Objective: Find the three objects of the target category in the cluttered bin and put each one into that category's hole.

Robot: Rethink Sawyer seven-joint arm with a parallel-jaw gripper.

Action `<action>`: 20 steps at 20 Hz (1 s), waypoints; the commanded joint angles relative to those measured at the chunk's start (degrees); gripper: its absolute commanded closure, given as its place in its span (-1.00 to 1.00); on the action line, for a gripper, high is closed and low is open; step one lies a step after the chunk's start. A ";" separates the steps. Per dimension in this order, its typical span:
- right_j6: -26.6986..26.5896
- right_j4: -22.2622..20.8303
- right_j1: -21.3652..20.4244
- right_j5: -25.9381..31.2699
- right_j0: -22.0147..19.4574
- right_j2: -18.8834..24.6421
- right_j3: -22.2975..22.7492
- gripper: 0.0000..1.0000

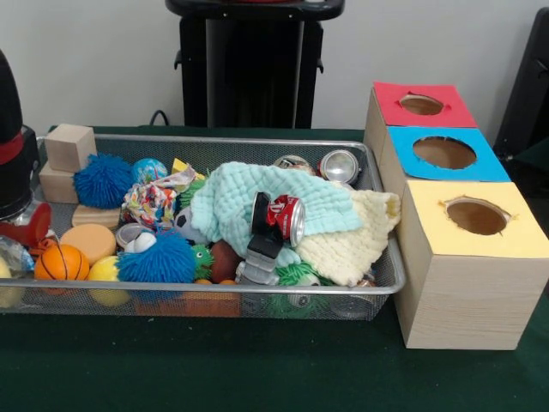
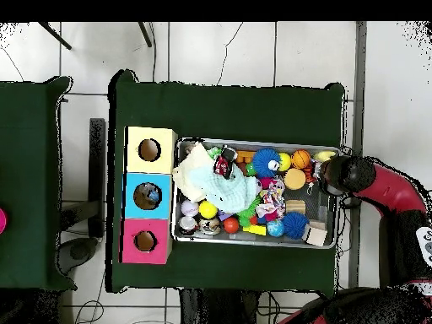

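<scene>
A wire-mesh bin (image 1: 214, 292) holds mixed clutter. A red drink can (image 1: 288, 218) lies on a mint cloth (image 1: 232, 202) beside a black clip-like object (image 1: 262, 225). Two silver cans (image 1: 339, 165) sit at the bin's back right corner. Balls include an orange basketball (image 1: 62, 263), a small football (image 1: 184, 223) and blue spiky balls (image 1: 159, 257). Wooden blocks (image 1: 69, 148) are stacked at the back left. My gripper (image 1: 17, 210) hangs over the bin's left end, cut off by the picture edge; in the overhead view the arm's black wrist (image 2: 344, 174) shows above it.
Three wooden boxes with round holes stand in a row beside the bin: red (image 1: 390, 107), blue (image 1: 403, 163) and yellow (image 1: 429, 232). A cream cloth (image 1: 352, 245) drapes toward the bin's right wall. Green cloth (image 1: 257, 369) covers the table.
</scene>
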 commanded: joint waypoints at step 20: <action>-0.48 -1.70 7.25 -5.83 0.73 1.86 4.81 -1.00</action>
